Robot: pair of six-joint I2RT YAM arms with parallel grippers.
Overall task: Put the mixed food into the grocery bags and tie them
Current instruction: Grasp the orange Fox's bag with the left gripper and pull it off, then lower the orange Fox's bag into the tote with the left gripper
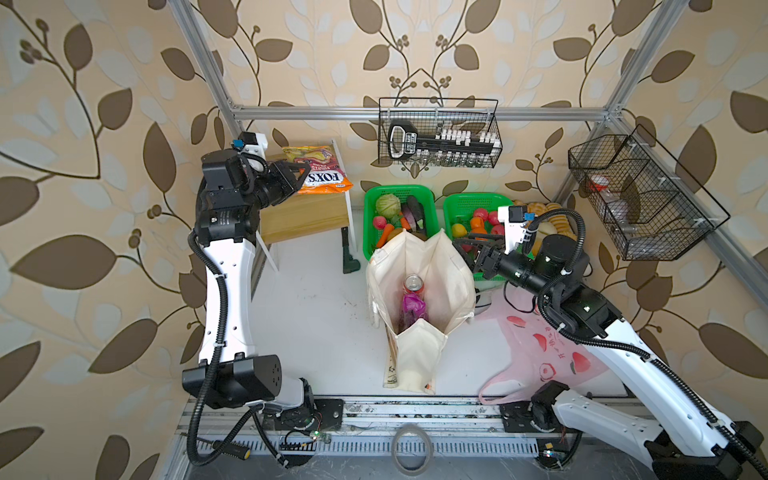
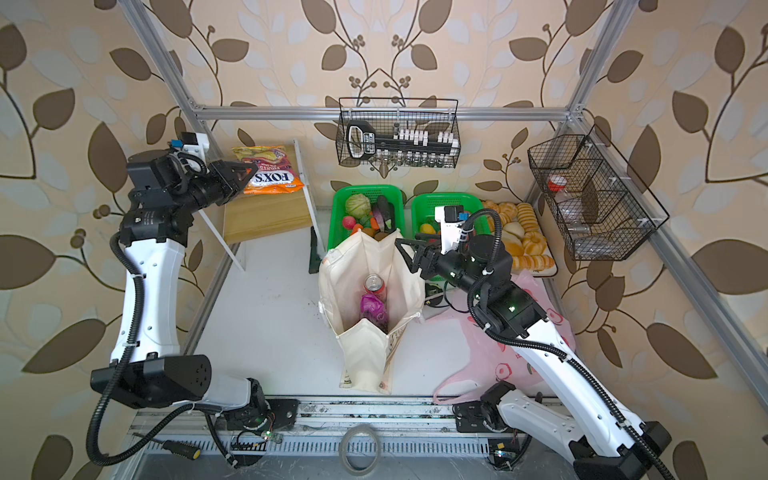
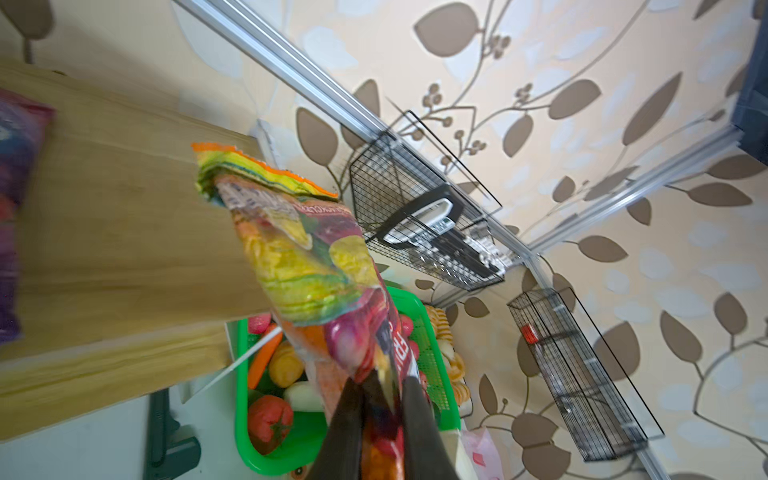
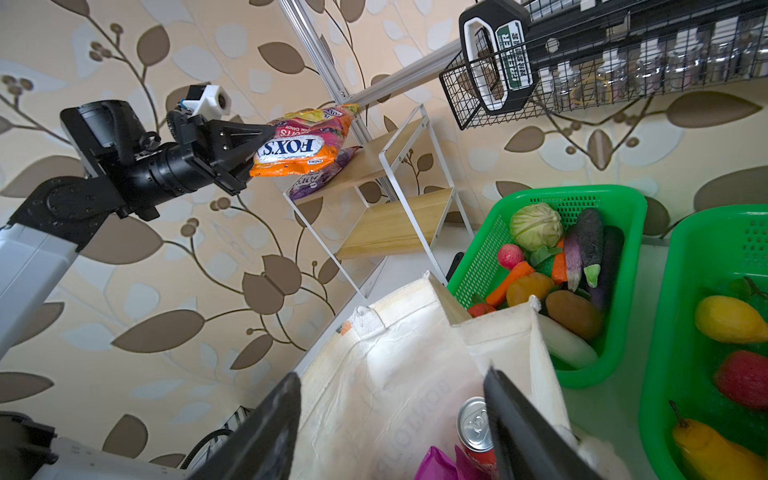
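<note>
My left gripper (image 1: 305, 174) (image 3: 384, 382) is shut on the edge of the orange FOX'S packet (image 1: 320, 172) (image 2: 268, 170) (image 4: 305, 141), which hangs over the wooden shelf (image 1: 307, 216). In the middle, the cream tote (image 1: 384, 278) (image 2: 345, 274) stands open, with the red soda can (image 1: 413, 284) (image 4: 473, 419) and the purple snack packet (image 1: 412, 307) inside. At the tote's right rim my right gripper (image 1: 465, 249) (image 4: 390, 374) is open and holds nothing. The pink peach-print bag (image 1: 544, 349) lies flat under the right arm. Cabbage (image 4: 535, 226), potato (image 4: 573, 313) and tomato (image 3: 270, 419) lie in a green basket (image 1: 399, 191).
A second green basket (image 1: 469, 199) of fruit stands right of the first, with bread loaves (image 2: 528, 237) beyond it. A purple FOX'S packet (image 4: 320, 178) lies on the shelf. Black wire baskets hang on the back wall (image 1: 438, 133) and right wall (image 1: 640, 195).
</note>
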